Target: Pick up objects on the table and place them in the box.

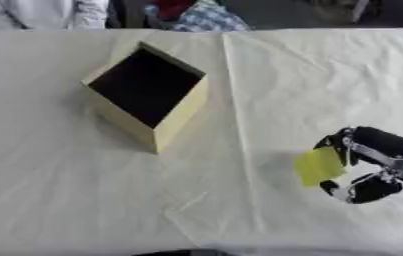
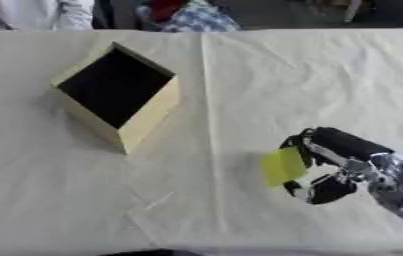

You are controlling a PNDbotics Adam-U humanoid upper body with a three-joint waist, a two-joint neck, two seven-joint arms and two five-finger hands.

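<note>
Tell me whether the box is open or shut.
Open: the box has no lid, and its dark inside shows from above.

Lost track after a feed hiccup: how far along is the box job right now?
Nothing shows as done: the open wooden box looks dark inside, contents untellable. In hand: the right hand is curled on a flat yellow-green piece, right of the box. Left: carry it over and drop it in. No other loose objects show on the white tablecloth.

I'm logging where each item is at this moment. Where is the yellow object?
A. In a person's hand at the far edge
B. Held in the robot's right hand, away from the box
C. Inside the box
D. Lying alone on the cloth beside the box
B: the yellow object sits between the curled fingers and thumb of the right hand, well right of the box.
</note>
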